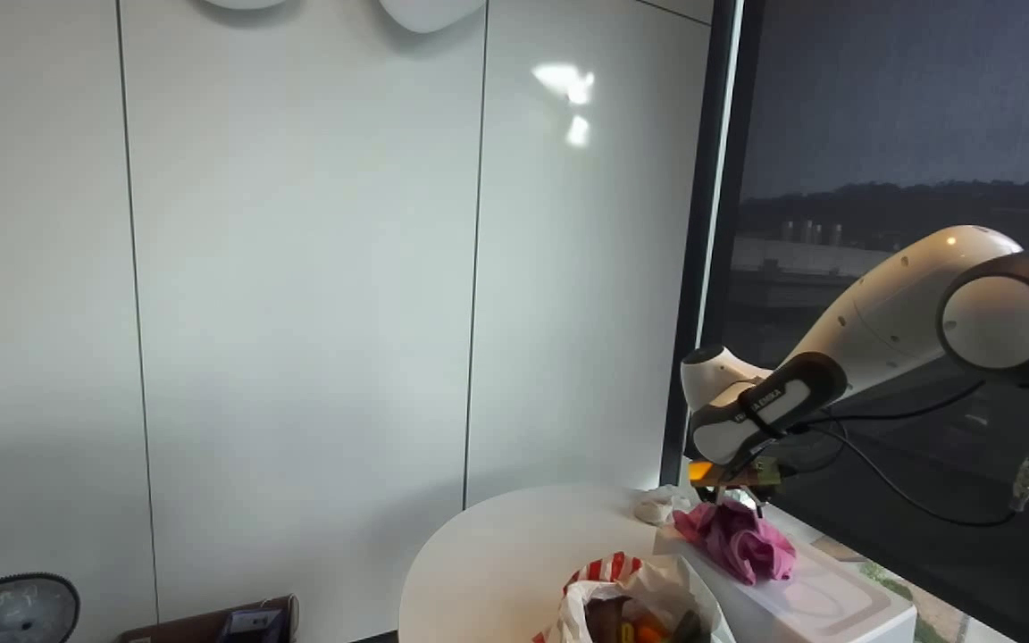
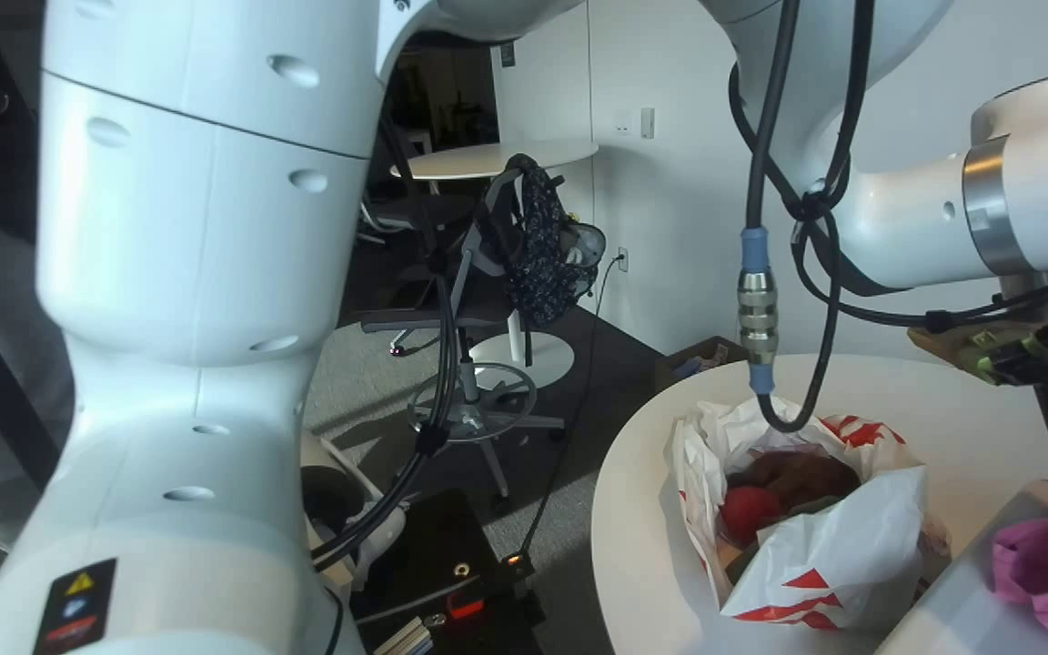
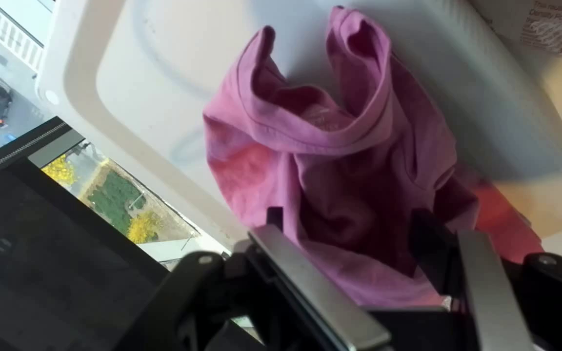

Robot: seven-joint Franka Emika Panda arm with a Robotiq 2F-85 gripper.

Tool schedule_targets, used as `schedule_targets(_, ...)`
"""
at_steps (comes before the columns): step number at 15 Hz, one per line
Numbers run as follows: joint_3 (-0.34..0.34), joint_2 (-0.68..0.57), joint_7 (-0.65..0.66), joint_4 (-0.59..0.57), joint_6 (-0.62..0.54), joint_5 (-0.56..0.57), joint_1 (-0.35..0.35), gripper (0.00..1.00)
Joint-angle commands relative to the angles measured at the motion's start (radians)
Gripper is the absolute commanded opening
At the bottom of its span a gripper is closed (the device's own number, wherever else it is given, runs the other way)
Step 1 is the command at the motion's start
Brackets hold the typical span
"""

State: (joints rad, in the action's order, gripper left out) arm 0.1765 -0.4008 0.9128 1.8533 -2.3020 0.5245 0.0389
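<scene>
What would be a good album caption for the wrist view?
An open gripper over a crumpled pink cloth lying on a white box.

a wheeled chair (image 2: 438,317) and round tables (image 2: 640,537) suggest an office.

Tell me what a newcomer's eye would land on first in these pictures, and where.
Most likely the crumpled pink cloth, a bright patch on top of the white plastic box, beneath the open gripper. Next, the red-marked white bag, standing open on the round table beside the box. The bulky white robot arm also looms large in the foreground of an exterior view.
</scene>
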Motion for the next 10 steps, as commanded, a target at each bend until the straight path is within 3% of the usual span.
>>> schedule_targets(1,-0.03,0.134,-0.062,0.085,-0.031,-0.037,0.019,0.99)
schedule_targets(5,-0.136,0.236,-0.202,0.188,-0.03,-0.194,0.041,1.0)
schedule_targets(10,-0.227,0.192,-0.373,0.236,0.046,-0.4,0.069,1.0)
